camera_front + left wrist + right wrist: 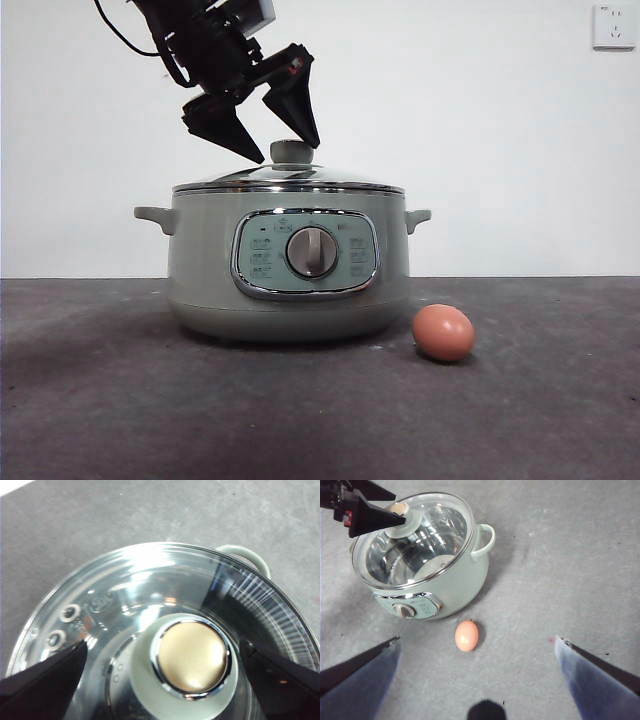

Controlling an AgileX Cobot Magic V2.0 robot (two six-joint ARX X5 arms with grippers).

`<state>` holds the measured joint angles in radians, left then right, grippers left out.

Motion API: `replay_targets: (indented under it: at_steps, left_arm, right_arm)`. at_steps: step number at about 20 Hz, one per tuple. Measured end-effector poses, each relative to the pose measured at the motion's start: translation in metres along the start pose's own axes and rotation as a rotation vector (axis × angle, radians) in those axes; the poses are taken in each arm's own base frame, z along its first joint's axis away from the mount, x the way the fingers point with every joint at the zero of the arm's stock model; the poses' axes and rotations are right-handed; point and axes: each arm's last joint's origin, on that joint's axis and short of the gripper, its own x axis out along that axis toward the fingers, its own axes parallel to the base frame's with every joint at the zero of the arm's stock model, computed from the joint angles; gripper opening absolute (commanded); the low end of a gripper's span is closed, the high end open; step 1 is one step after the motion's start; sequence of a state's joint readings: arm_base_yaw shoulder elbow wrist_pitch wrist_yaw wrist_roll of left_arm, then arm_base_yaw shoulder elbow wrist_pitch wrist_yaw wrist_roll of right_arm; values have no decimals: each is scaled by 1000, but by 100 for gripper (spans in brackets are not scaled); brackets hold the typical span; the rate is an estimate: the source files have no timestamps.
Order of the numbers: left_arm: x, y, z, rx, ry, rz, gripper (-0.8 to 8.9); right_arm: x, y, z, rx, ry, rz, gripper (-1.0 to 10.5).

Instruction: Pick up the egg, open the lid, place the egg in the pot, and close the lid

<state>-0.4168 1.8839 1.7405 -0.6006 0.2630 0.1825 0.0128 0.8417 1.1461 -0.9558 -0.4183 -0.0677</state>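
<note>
The left gripper (285,150) is held open astride the lid (288,181) knob. The pot (288,265) dial is hidden from its wrist camera. The egg (466,635), beside the pot, is seen between the right gripper (477,645) jaws, spread wide.

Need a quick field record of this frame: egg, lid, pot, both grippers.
egg: on the table beside the pot, not held
lid: closed on the pot
pot: upright on the table, dial facing the front camera
left gripper: open, jaws either side of the lid knob, not clamped
right gripper: open, above the table, egg between its jaws in view
</note>
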Motion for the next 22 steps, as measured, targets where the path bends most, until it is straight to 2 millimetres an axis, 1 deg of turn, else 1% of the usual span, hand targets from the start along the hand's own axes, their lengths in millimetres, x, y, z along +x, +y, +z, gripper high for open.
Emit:
replay_targets:
  at_steps: [3,5,7,15,22]
  left_arm:
    - [6,-3,-1,4,10,-9,677]
    - [8,-4,-2,5,15,-12,555]
    - [8,-6,-2,7,15,-15,373]
    - [8,-7,-2,-11,24,-25,-12]
    - [8,-8,-2,-11,23,-27,-8]
  right_arm:
    - [2,-1,1,2,4,0,629]
    - [2,-1,1,2,5,0,629]
    - [2,-1,1,2,5,0,629]
    - [2,-1,1,2,5,0,629]
    - [2,-1,1,2,5,0,629]
